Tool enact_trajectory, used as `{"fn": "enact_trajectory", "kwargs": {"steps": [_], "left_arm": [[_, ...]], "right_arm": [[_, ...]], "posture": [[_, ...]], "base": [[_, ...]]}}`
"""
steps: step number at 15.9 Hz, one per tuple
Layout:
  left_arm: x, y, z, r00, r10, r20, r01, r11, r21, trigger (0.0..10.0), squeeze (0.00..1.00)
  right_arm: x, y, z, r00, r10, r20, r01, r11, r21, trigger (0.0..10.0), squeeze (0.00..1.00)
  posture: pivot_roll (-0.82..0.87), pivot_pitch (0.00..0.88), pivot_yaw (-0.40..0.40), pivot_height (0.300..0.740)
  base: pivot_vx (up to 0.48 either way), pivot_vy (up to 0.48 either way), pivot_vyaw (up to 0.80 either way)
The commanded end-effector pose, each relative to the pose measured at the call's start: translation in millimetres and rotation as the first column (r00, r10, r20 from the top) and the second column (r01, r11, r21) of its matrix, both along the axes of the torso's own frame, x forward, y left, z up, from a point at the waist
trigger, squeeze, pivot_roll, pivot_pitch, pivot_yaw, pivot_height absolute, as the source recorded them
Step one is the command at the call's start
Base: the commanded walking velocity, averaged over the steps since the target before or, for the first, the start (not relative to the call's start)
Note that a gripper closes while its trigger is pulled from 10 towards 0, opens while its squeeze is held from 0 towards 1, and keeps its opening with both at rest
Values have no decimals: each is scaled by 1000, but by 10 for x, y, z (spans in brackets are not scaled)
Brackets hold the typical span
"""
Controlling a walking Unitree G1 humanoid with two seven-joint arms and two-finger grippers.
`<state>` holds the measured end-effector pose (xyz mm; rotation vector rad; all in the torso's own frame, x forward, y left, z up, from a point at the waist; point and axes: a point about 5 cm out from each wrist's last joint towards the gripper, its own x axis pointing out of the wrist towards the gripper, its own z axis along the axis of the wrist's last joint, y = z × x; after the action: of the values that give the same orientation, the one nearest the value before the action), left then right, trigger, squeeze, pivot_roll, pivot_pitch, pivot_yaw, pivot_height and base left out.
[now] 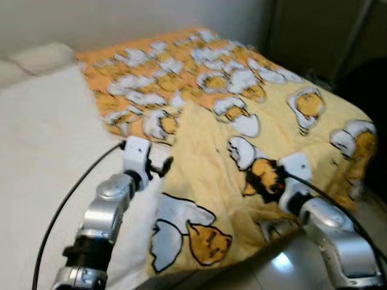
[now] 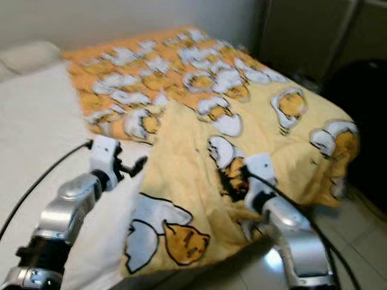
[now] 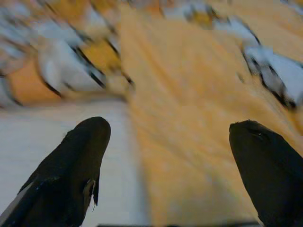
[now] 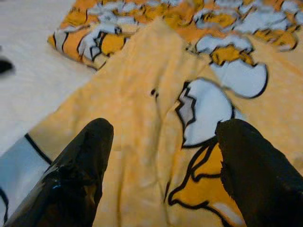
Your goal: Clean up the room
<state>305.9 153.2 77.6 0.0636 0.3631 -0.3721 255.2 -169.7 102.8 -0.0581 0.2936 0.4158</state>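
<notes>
One yellow blanket (image 1: 242, 151), two spread grippers (image 3: 170, 137) (image 4: 163, 137), perhaps touching it.

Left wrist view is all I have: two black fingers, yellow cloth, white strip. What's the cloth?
Observer: A yellow blanket printed with egg characters, spread over a bed.
Operator: The white strip?
Observer: The bare white sheet, on the robot's left of the blanket.
Operator: Left gripper position?
Observer: The left gripper is at the blanket's folded-back edge, fingers open.
Operator: Right one?
Observer: The right gripper hovers open over the blanket near the bed's foot.
</notes>
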Motion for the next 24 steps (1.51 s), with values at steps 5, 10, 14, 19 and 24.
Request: {"fn": "enact_trajectory", "kwargs": {"steps": [5, 10, 14, 19, 24], "left_arm": [[-118, 126, -295, 987, -43, -158, 52, 997, 53, 10000, 0], [-195, 94, -610, 940, -40, -338, 58, 997, 44, 10000, 0], [-194, 91, -642, 936, -33, -350, 51, 998, 43, 10000, 0], [-324, 76, -980, 873, 88, -479, -57, 995, 79, 3608, 0], [-293, 13, -965, 905, 37, -424, -28, 999, 28, 0, 0]], "right_arm": [[-96, 78, -149, 993, 62, -100, -66, 997, -42, 10000, 0], [-127, 105, -226, 980, 115, -163, -128, 989, -68, 10000, 0], [-131, 113, -229, 978, 125, -166, -138, 988, -71, 10000, 0], [-151, 156, -244, 971, 157, -182, -174, 981, -81, 10000, 0], [-119, 150, -247, 970, 166, -177, -185, 978, -94, 10000, 0]], "posture": [[-61, 0, 68, 740], [-56, 0, 64, 740], [-56, 0, 64, 740], [-70, 0, 61, 740], [-72, 0, 58, 740]], "base": [[0, 0, 0], [0, 0, 0], [0, 0, 0], [0, 0, 0], [0, 0, 0]]}}
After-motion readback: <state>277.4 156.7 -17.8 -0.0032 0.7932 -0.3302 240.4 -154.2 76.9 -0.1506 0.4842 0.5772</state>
